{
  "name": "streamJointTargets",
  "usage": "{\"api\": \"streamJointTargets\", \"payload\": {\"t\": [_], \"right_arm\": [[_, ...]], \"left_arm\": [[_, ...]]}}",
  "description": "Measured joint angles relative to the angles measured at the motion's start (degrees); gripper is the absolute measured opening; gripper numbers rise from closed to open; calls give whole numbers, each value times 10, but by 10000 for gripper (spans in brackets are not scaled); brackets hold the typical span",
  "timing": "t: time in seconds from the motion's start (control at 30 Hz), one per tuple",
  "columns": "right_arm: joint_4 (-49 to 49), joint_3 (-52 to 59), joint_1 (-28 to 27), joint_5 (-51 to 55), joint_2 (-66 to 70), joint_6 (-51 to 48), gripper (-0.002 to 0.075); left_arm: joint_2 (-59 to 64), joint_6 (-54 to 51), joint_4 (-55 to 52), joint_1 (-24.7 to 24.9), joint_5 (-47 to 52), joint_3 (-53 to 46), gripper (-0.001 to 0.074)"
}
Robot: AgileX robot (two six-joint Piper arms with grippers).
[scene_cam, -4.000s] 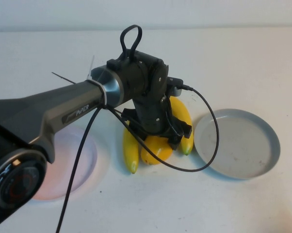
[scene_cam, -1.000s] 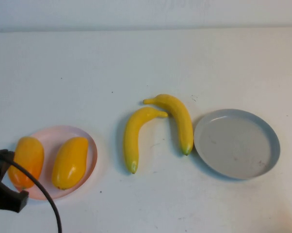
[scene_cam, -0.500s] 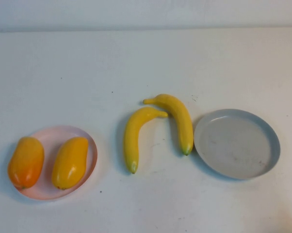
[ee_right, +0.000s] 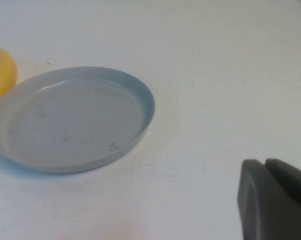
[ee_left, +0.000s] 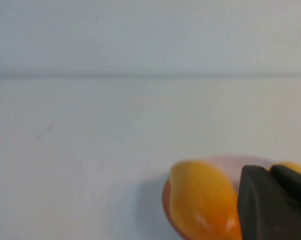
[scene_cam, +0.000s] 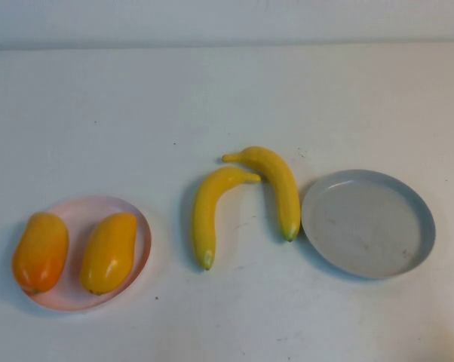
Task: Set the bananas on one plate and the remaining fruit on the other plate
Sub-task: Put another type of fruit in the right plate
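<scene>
Two yellow bananas lie side by side on the table in the middle of the high view, the left one (scene_cam: 209, 213) and the right one (scene_cam: 276, 185). The grey plate (scene_cam: 415, 226) stands empty just right of them. The pale pink plate (scene_cam: 84, 207) at the left holds the orange blushed fruit (scene_cam: 41, 251) and the yellow fruit (scene_cam: 108, 252). Neither gripper shows in the high view. My left gripper (ee_left: 270, 171) is shut and empty, near the orange fruit (ee_left: 203, 200). My right gripper (ee_right: 264, 163) is shut and empty, over bare table near the grey plate (ee_right: 140, 95).
The white table ends at a pale back wall (scene_cam: 227, 19). One banana's end (ee_right: 0, 72) shows beside the grey plate in the right wrist view.
The left arm, over the bananas four seconds ago, has pulled back to the near left and left the high view. Both oval fruits now lie on the pink plate.
</scene>
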State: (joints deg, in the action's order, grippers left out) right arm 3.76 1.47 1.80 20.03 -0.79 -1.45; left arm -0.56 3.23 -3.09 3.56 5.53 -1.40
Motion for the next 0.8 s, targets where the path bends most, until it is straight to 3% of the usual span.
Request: {"api": "streamJointTargets", "payload": {"t": [0.23, 0.8], "right_arm": [[0, 0, 0, 0, 0, 0, -17], [0, 0, 0, 0, 0, 0, -17]], "left_arm": [[0, 1, 0, 0, 154, -1, 2], [0, 1, 0, 0, 157, -1, 2]]}}
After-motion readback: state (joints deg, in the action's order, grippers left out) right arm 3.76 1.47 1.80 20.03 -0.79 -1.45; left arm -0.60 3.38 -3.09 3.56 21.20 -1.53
